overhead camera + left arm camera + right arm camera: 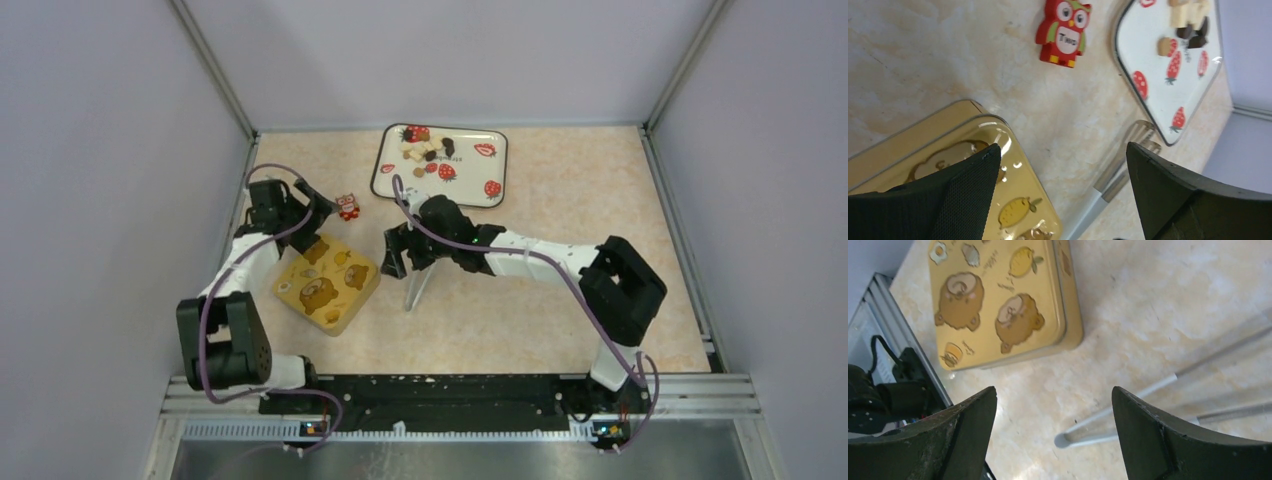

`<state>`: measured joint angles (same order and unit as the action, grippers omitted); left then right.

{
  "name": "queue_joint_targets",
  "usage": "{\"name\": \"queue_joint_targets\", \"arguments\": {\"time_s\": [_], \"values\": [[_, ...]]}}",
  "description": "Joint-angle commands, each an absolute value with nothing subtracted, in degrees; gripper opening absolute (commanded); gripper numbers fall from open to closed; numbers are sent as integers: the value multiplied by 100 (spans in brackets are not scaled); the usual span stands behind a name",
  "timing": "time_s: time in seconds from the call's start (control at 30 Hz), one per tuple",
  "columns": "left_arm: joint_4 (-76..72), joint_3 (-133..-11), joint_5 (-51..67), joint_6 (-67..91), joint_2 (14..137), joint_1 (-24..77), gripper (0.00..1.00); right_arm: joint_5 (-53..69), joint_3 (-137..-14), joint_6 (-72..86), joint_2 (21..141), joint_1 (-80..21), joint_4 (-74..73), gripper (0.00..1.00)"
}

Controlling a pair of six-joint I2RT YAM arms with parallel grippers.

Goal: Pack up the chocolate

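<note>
Running off the frame top, chocolate (1180,19), tongs (1118,172) blurred

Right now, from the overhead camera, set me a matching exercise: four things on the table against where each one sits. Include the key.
Things:
1 chocolate
2 red owl figure
3 yellow bear tin
4 tongs

Places:
A lying below the open right gripper
B lid on, beside the open left gripper
C standing alone, left of the strawberry tray
D piled on that tray

Pairs: 1-D, 2-C, 3-B, 4-A.
</note>
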<state>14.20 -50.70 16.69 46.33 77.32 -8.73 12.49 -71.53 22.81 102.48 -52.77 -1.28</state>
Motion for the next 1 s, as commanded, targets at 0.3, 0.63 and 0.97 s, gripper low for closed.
{"name": "queue_joint_targets", "arguments": {"time_s": [0.3,0.63,0.97], "values": [[1939,-5905,636,4283,8564,-341,99,598,-7386,2222,9420,-5280,-794,83],[2641,-7091,572,3943,7499,-385,99,1121,-9478,2126,10898,-5738,-1068,83],[3229,-6441,741,3838,6621,-1110,99,1562,-10276,2434,12724,-5796,-1076,82]]}}
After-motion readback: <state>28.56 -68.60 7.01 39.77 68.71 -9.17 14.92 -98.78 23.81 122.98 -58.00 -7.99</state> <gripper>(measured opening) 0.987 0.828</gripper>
